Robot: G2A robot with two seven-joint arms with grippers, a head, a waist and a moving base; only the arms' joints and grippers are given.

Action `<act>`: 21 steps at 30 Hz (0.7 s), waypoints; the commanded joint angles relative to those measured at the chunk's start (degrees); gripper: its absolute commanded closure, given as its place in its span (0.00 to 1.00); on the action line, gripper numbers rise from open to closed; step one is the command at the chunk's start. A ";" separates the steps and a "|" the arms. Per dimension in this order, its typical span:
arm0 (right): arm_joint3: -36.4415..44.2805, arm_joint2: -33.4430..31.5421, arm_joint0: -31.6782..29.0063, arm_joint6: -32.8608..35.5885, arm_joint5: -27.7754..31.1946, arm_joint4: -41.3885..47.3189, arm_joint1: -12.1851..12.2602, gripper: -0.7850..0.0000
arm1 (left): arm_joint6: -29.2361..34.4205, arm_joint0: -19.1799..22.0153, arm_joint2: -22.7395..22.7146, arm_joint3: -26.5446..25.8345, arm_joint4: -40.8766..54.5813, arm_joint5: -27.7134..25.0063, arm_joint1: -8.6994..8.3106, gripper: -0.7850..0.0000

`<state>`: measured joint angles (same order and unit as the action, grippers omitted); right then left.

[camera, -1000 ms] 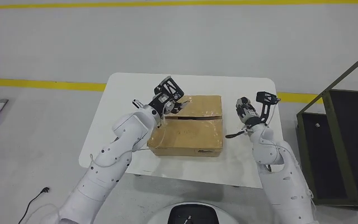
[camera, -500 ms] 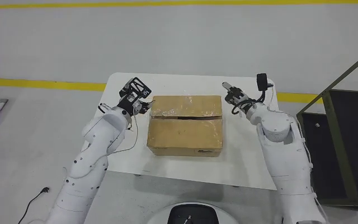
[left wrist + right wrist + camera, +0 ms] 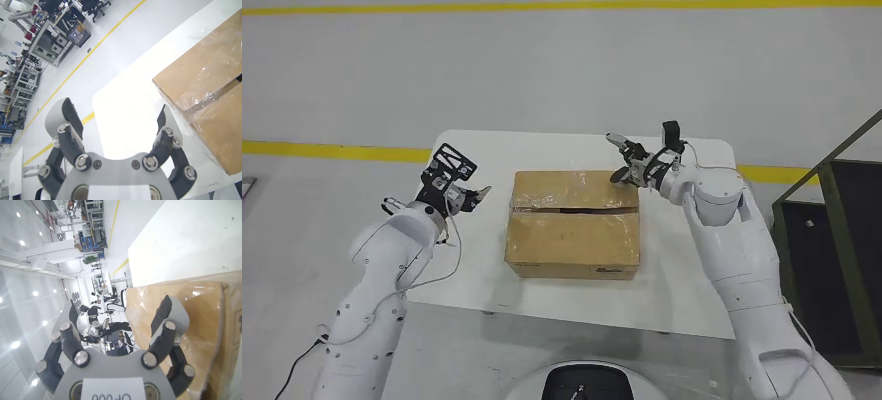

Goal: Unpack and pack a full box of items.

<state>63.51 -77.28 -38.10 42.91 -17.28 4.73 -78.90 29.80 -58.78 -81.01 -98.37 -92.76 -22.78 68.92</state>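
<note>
A closed cardboard box (image 3: 574, 222) sealed with clear tape sits in the middle of the white table (image 3: 682, 290); its top flaps meet at a dark seam. My left gripper (image 3: 468, 191) stands open over bare table just left of the box, nothing between its fingers (image 3: 72, 117); the box (image 3: 208, 98) lies beside it. My right gripper (image 3: 620, 158) hangs open at the box's far right corner, one finger (image 3: 164, 311) above the taped top (image 3: 200, 317), the other past the box's edge.
A dark green metal frame (image 3: 832, 250) stands on the floor to the right of the table. A yellow floor line (image 3: 332, 151) runs behind the table. Bare table surface lies left and right of the box.
The left gripper has drawn back leftward off the box's top to the table beside it. The right gripper has swung from the table's right side to the box's far right corner.
</note>
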 commanded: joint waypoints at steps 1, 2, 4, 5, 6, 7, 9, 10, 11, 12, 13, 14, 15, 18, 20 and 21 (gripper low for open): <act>0.00 -0.01 0.00 0.01 -0.01 0.05 0.00 0.00 | 0.00 0.00 0.00 0.00 0.00 0.00 0.00 0.00; 0.00 -0.01 0.00 0.01 -0.01 0.05 0.00 0.00 | 0.00 0.00 0.00 0.00 0.00 0.00 0.00 0.00; 0.29 0.02 -0.27 -0.87 0.51 -0.50 0.04 0.00 | 0.00 0.00 0.00 0.00 0.00 0.00 0.00 0.00; 0.73 0.28 -0.55 -2.04 1.21 -1.70 0.12 0.00 | 0.00 0.00 0.00 0.00 0.00 0.00 0.00 0.00; 0.49 0.56 -0.29 -2.85 1.24 -2.72 0.17 0.00 | 0.00 0.00 0.00 0.00 0.00 0.00 0.00 0.00; -0.02 0.54 0.37 -3.70 1.30 -2.67 0.15 0.00 | 0.00 0.00 0.00 0.00 0.00 0.00 0.00 0.00; -1.83 0.91 2.04 -5.32 2.06 -2.18 -0.06 0.00 | 0.00 0.00 0.00 0.00 0.00 0.00 0.00 0.00; -3.07 1.26 3.03 -6.00 2.44 -2.05 -0.18 0.00 | 0.00 0.00 0.00 0.00 0.00 0.00 0.00 0.00; -4.37 1.89 4.11 -6.52 2.96 -2.23 -0.35 0.00 | 0.00 0.00 0.00 0.00 0.00 0.00 0.00 0.00; -5.91 2.73 5.15 -6.66 3.49 -2.49 -0.54 0.00 | 0.00 0.00 0.00 0.00 0.00 0.00 0.00 0.00; -7.74 3.74 6.35 -6.77 4.06 -3.09 -0.75 0.00 | 0.00 0.00 0.00 0.00 0.00 0.00 0.00 0.00; -9.80 4.95 7.59 -6.27 4.53 -3.79 -0.97 0.00 | 0.00 0.00 0.00 0.00 0.00 0.00 0.00 0.00; -12.20 6.12 8.98 -5.24 4.56 -4.04 -1.25 0.00 | 0.00 0.00 0.00 0.00 0.00 0.00 0.00 0.00; -18.89 9.72 12.65 -3.68 6.21 -4.87 -2.35 0.21 | 0.00 0.00 0.00 0.00 0.00 0.00 0.00 0.00; -22.77 11.75 14.81 -3.59 7.79 -5.59 -3.09 0.44 | 0.00 0.00 0.00 0.00 0.00 0.00 0.00 0.00; -24.45 12.87 15.75 -2.94 8.42 -6.06 -3.48 0.48 | 0.00 0.00 0.00 0.00 0.00 0.00 0.00 0.00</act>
<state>40.80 -65.33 -23.19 39.54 -9.41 -0.97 -82.08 29.80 -58.78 -81.02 -98.37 -92.76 -22.78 68.92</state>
